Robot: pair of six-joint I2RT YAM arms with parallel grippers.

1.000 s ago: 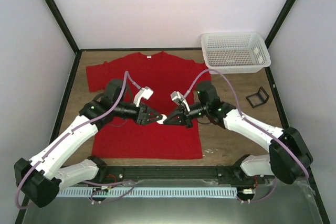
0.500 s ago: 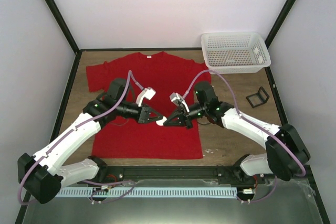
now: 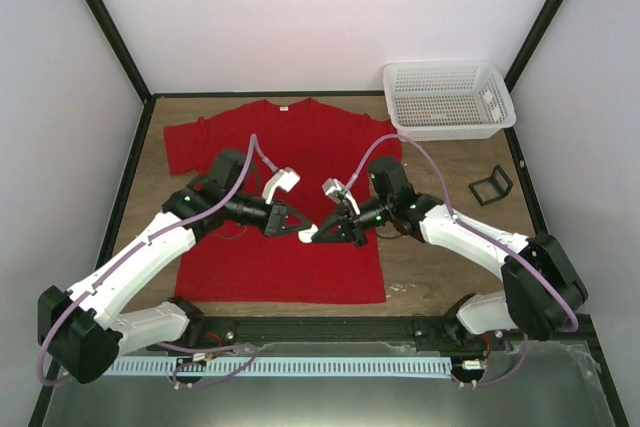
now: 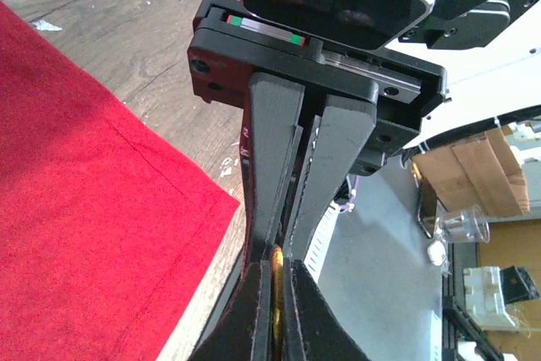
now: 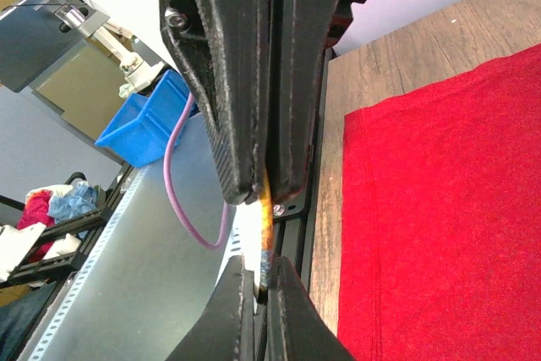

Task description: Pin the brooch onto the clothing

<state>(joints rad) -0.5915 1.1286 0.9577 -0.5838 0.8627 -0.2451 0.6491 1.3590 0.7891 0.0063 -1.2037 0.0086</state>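
The red T-shirt point(image 3: 290, 147) lies flat on the wooden table, neck toward the back. It also shows in the left wrist view point(image 4: 76, 209) and the right wrist view point(image 5: 456, 209). My left gripper point(image 3: 297, 230) and right gripper point(image 3: 311, 237) meet tip to tip just above the shirt's lower middle. The brooch point(image 5: 268, 234) is seen edge-on, thin and gold with a bluish part, pinched between both pairs of fingers. In the left wrist view its gold edge point(image 4: 275, 289) shows below my right gripper. My right gripper point(image 5: 264, 192) is shut on its upper edge.
A white mesh basket point(image 3: 448, 97) stands at the back right. A black wire-frame stand point(image 3: 490, 185) sits on bare wood right of the shirt. The black front rail point(image 3: 320, 327) runs along the near table edge.
Both grippers stay joined on the brooch and have shifted slightly left and toward the near edge. The left wrist has turned a little.
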